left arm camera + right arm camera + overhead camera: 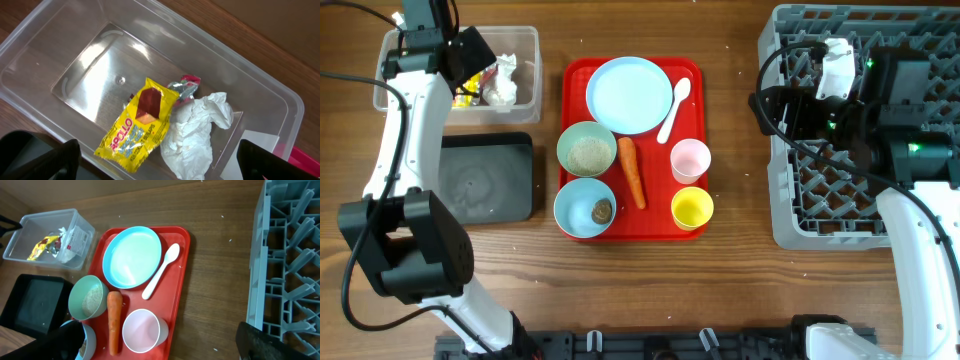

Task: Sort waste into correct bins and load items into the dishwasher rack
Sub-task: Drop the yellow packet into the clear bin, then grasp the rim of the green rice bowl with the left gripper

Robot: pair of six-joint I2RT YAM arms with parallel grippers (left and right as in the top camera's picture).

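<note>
Overhead, left gripper (458, 58) spread above clear tub (528, 36)

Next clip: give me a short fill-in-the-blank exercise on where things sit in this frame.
1. The APOLLO wrapper in the clear tub is ____.
2. The carrot lies on the ____ tray.
3. The cup nearest the spoon is ____.
Missing words: yellow; red; pink.

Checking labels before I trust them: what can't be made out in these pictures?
- Overhead: brown lump, too small to identify.
- Overhead: rack middle, hidden by the right arm.
- Left wrist: red-white wrapper, mostly under the tissue.
- Right wrist: lower bowl, cut off by the edge and a finger.
</note>
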